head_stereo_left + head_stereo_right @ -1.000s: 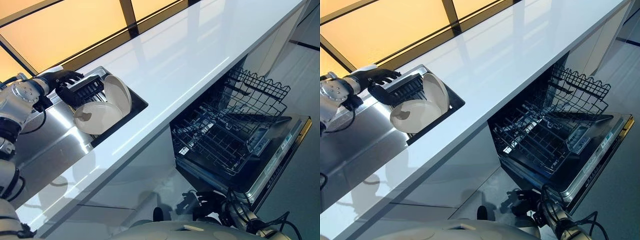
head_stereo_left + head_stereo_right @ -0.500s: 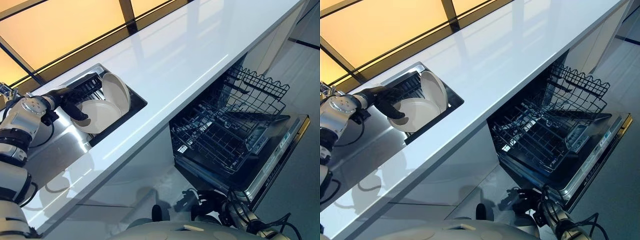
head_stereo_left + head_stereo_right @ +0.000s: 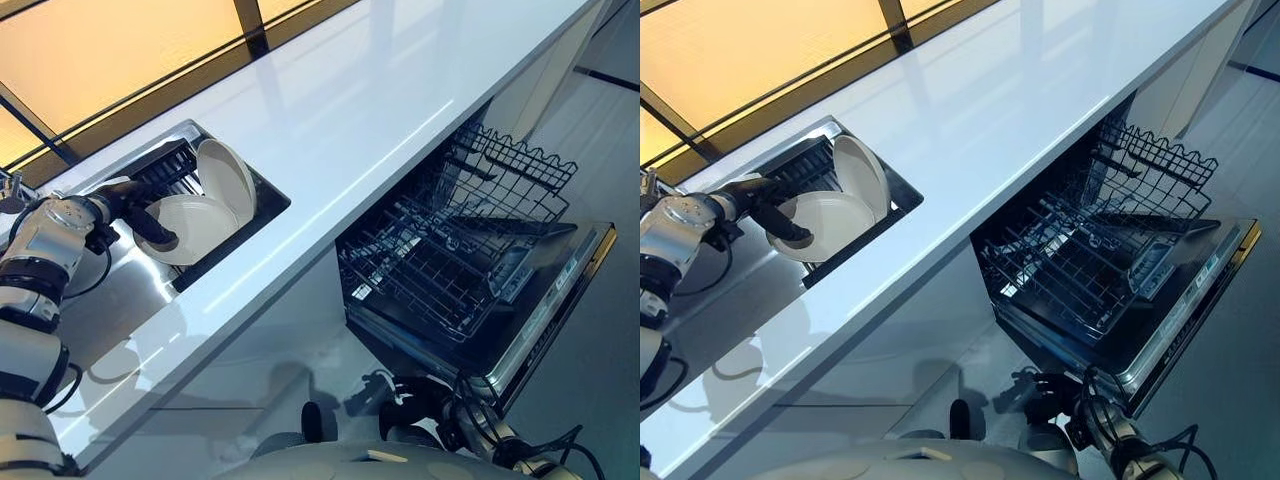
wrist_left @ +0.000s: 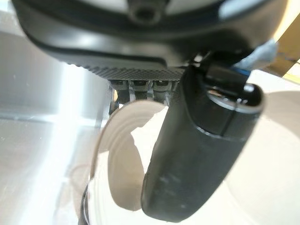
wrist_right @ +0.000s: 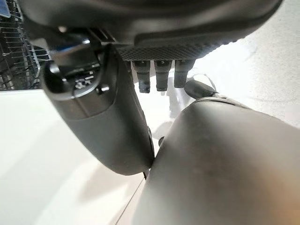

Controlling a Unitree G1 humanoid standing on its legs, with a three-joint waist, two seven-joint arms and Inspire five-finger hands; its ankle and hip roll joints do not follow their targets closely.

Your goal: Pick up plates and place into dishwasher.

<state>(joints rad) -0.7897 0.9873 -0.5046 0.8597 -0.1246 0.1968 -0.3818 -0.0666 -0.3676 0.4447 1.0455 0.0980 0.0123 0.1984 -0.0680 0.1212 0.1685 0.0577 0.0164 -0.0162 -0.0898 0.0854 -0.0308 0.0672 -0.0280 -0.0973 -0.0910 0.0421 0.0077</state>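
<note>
My dark left hand (image 3: 140,212) has dropped from the black sink rack (image 3: 168,166) onto the flat cream plate (image 3: 200,225) at the sink's near edge, thumb over its rim, fingers still spread.

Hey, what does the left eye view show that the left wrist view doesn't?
The left eye view alone takes in a second plate leaning upright and the open dishwasher with its empty rack. The left wrist view alone gives a close look at the thumb lying over the plate's rim. Both show the left hand at the flat plate.
</note>
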